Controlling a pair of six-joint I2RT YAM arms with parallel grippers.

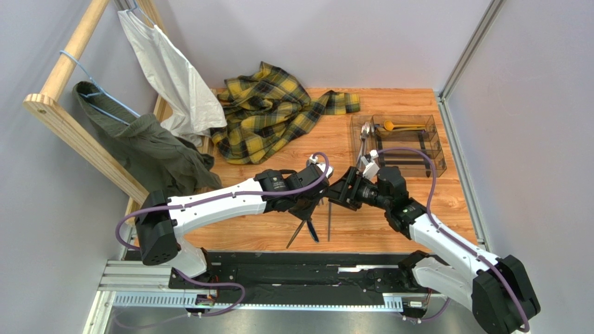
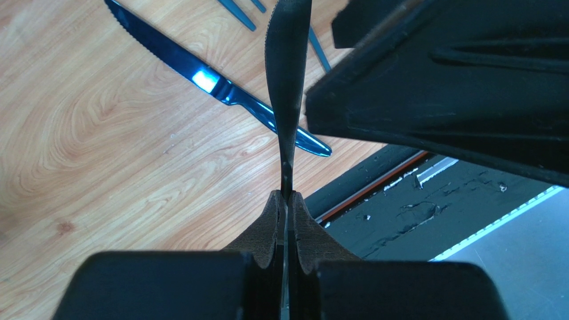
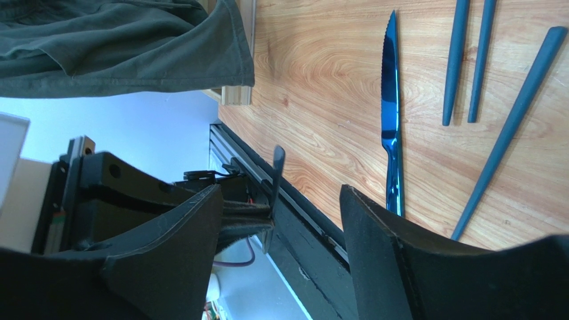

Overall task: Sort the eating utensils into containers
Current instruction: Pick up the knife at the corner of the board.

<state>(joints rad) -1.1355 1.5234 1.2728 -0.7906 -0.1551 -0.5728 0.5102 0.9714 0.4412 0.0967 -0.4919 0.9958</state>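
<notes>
Utensils were split between the surface [image 1: 334, 142] and the clear tray [image 1: 440, 158]. A dark grey knife [image 2: 287, 67] was off the surface, pinched by its handle in the left gripper [image 2: 286, 200]. That gripper was fully closed on it, and the serrated blade pointed away from the wrist.

The right gripper [image 3: 280, 197] faced the left one near the middle of the surface. Its 2 fingers [image 3: 401, 253] were spread wide. The held knife stood edge-on in the gap between them, and neither finger touched it. The right gripper had hold of nothing.

Below the grippers, an iridescent blue knife [image 3: 391, 113] lay flat on the wood. Just beside it were 3 slim teal pieces [image 3: 454, 60]. 2 of them were nearly parallel and the 3rd was angled away. Only their handles showed in the right wrist view, so I could not tell what kind of pieces they were.

The tray sat at the far right of the surface, well apart from the loose cutlery. A gold spoon [image 1: 403, 126] lay in its far compartment. Silver pieces, at least 1 of them a fork [image 1: 364, 136], lay in the long left compartment.

A yellow plaid shirt [image 1: 268, 111] was heaped at the far side of the surface. A green garment [image 1: 146, 149] and a white garment [image 1: 174, 76] hung on a wooden rack [image 1: 66, 122] at the left.
</notes>
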